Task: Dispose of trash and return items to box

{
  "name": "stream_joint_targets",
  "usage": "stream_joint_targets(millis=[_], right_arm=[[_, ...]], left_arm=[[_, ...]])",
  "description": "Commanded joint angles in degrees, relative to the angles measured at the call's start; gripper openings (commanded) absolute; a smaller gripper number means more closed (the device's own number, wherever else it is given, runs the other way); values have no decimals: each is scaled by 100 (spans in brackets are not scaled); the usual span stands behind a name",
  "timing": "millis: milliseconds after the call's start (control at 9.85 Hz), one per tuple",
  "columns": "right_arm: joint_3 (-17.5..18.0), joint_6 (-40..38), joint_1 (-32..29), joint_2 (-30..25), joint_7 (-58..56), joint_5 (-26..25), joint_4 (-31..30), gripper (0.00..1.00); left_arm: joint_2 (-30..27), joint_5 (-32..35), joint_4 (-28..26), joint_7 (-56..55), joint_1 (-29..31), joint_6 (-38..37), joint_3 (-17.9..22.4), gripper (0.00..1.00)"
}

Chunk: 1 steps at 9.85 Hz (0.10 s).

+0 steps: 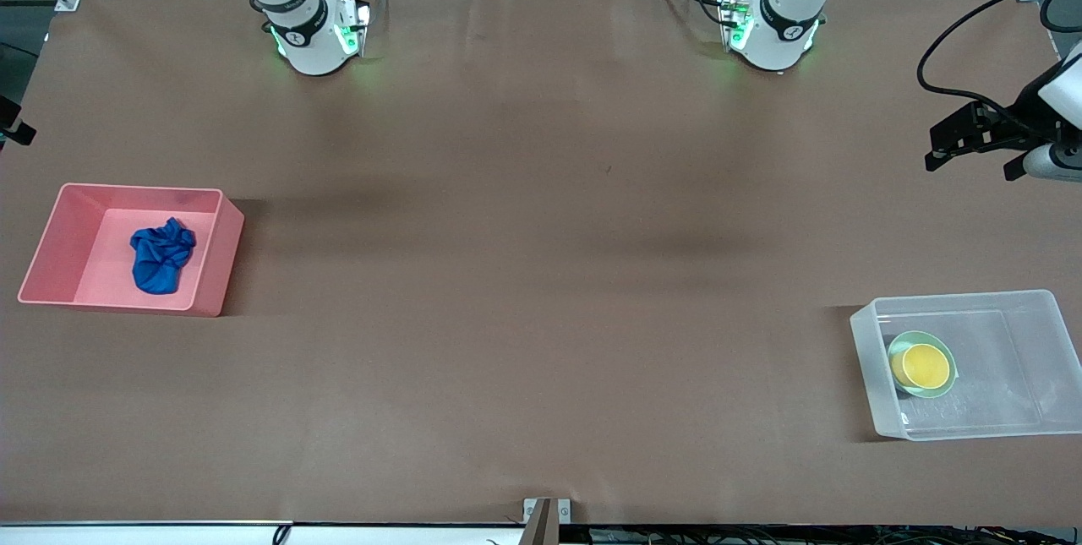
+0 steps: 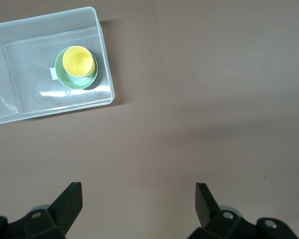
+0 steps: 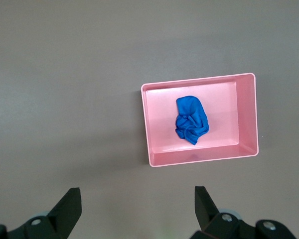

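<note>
The left gripper (image 2: 138, 206) is hanging high over bare brown table (image 1: 541, 275), its two black fingers (image 2: 70, 199) spread wide apart and holding nothing. In the front view this gripper (image 1: 972, 144) is showing at the edge of the frame, above the left arm's end of the table. Looking down from its wrist camera, the clear plastic tub (image 2: 20, 112) is sitting on the table well apart from the fingers. Inside the tub, a small yellow cup (image 2: 79, 61) is standing upright in a shallow mint-green bowl (image 2: 65, 79), the two nested together near one wall. A small white sticker (image 2: 53, 73) is peeking out beside the bowl on the tub's bottom. In the front view the tub (image 1: 1031, 308) is lying at the left arm's end of the table, nearer the front camera, with the cup (image 1: 923, 366) and bowl (image 1: 950, 382) in it.

The right gripper (image 3: 138, 206) is also hanging over bare table, its fingers (image 3: 69, 201) wide apart and empty. From its wrist camera, a pink rectangular bin (image 3: 149, 129) is sitting well apart from the fingers. A crumpled wad of bright blue cloth (image 3: 191, 119) is lying on the bin's floor, roughly in the middle. In the front view the pink bin (image 1: 215, 258) is resting at the right arm's end of the table, with the blue wad (image 1: 161, 256) inside it.
</note>
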Motion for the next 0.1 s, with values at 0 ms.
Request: stream_joint_targets(millis=[0], right_arm=[[-11,-35,-5,7,-60,95,47,100]], left_arm=[[17,15,-196,-106,68,91,-82,100]])
